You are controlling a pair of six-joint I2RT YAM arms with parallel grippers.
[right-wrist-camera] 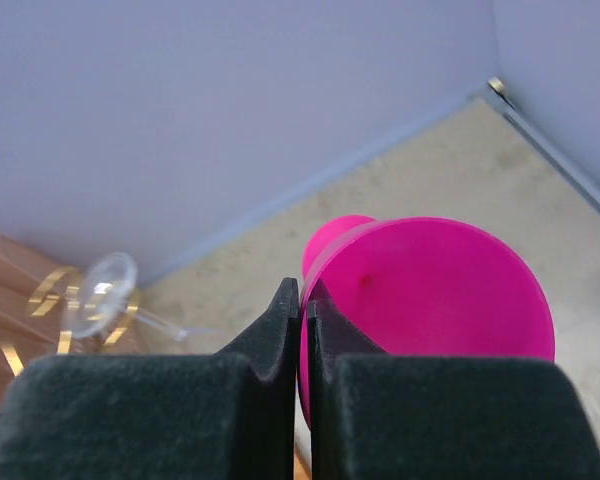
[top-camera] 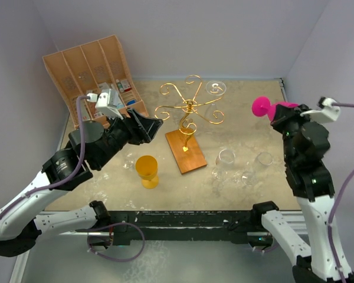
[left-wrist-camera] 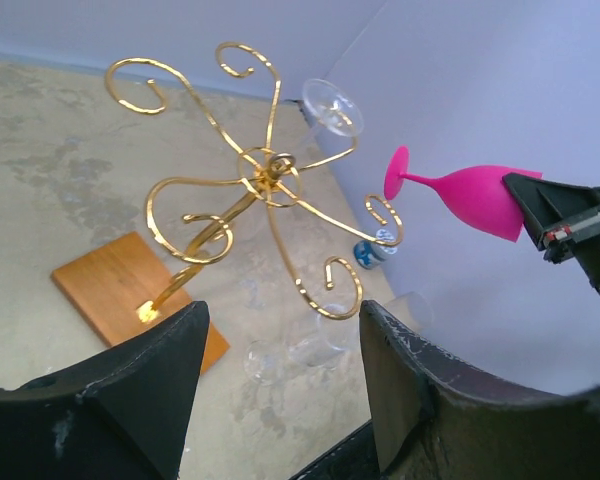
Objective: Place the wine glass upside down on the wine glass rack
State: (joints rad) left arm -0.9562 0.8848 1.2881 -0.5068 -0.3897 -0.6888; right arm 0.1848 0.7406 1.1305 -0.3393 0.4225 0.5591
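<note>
A bright pink wine glass (top-camera: 270,108) hangs in the air at the right, lying sideways with its foot pointing left toward the wine glass rack. My right gripper (top-camera: 286,113) is shut on the rim of its bowl (right-wrist-camera: 430,290), one finger inside and one outside (right-wrist-camera: 302,300). The gold wire wine glass rack (top-camera: 189,107) stands mid-table on a brown wooden base (top-camera: 185,151). A clear glass (top-camera: 216,88) hangs upside down on its back right arm. My left gripper (top-camera: 156,127) is open and empty, left of the rack (left-wrist-camera: 265,170); its fingers (left-wrist-camera: 180,340) frame the rack from below.
A yellow goblet (top-camera: 147,171) stands left of the rack's base. Clear glasses lie on the table at the right (top-camera: 226,159) (top-camera: 264,159) and one near my left arm (top-camera: 130,159). A tan compartmented organiser box (top-camera: 88,68) leans at the back left.
</note>
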